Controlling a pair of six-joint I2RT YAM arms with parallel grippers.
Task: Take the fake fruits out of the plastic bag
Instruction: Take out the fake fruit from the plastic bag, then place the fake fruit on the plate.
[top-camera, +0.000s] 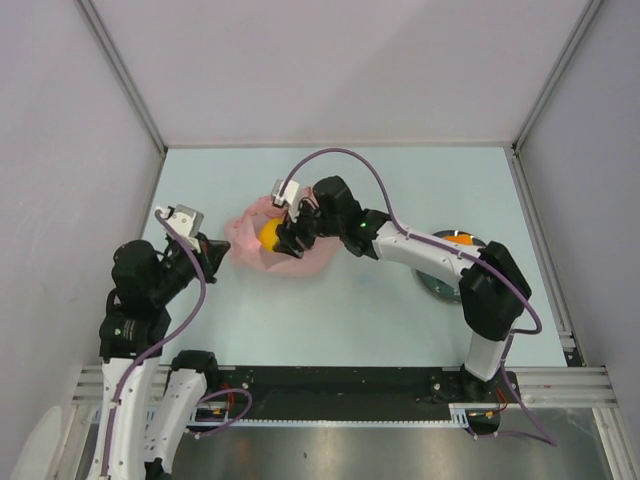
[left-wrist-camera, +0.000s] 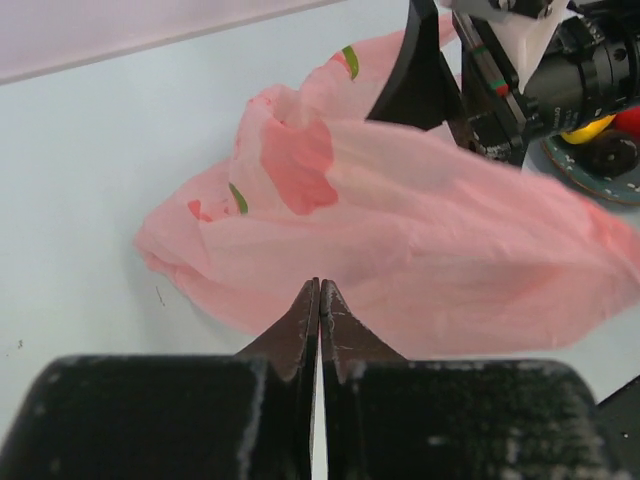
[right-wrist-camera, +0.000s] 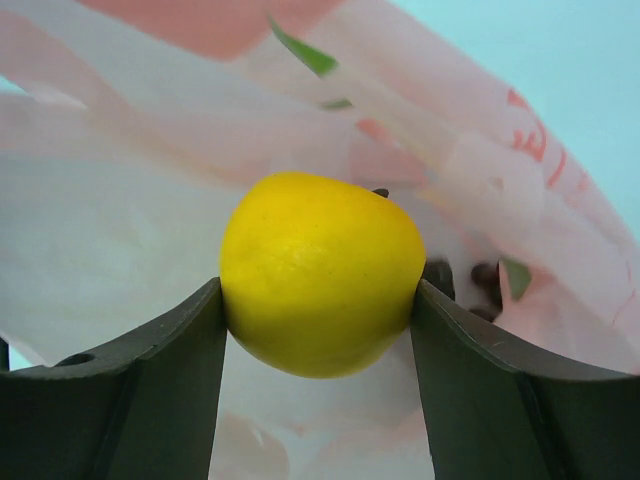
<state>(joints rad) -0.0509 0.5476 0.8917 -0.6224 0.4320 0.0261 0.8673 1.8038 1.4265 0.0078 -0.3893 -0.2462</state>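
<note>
Right gripper (top-camera: 285, 238) clamped on the yellow fake fruit (right-wrist-camera: 320, 270) inside the pink plastic bag (left-wrist-camera: 400, 250) — left gripper (left-wrist-camera: 319, 285) shut at its 9 o'clock edge — best withdraw slowly toward 4 o'clock, clear of film.

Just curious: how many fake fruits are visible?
4: a yellow fruit in the right claw, inside the pink bag; an orange-yellow fruit, a red fruit and a dark fruit on the plate. Dark shapes deeper inside may be more.

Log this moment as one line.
left end effector: shut at plastic bag edge | right end effector: closed on yellow fruit inside bag | stage: fruit not yet out
</note>
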